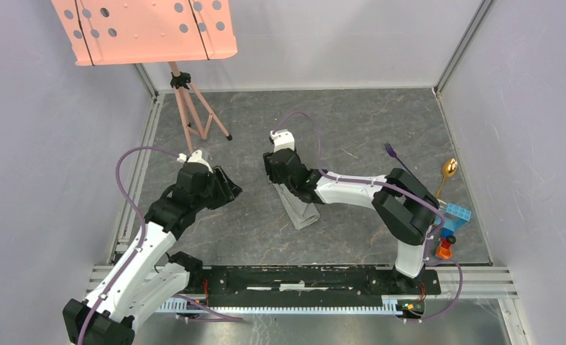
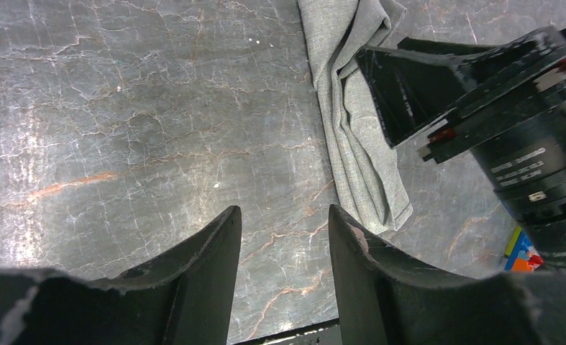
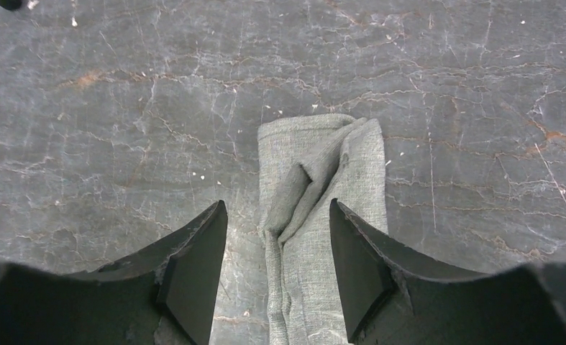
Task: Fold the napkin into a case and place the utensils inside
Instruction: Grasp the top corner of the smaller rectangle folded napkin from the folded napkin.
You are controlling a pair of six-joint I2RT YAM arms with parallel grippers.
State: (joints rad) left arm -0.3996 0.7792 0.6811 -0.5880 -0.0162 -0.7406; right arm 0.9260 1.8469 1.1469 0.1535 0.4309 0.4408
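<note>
Under the right gripper (image 3: 278,277), the napkin (image 3: 323,187) lies folded narrow. It looks soft and light, likely to slump open. Both pairs of fingers are apart and empty, with the left gripper (image 2: 283,280) just beside it. Probably best pinched through all layers at one end.

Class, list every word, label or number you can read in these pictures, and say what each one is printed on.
White print, a few lines, on the right arm's black round housing: too small and blurred to read.
Nothing else in any view carries readable writing.
</note>
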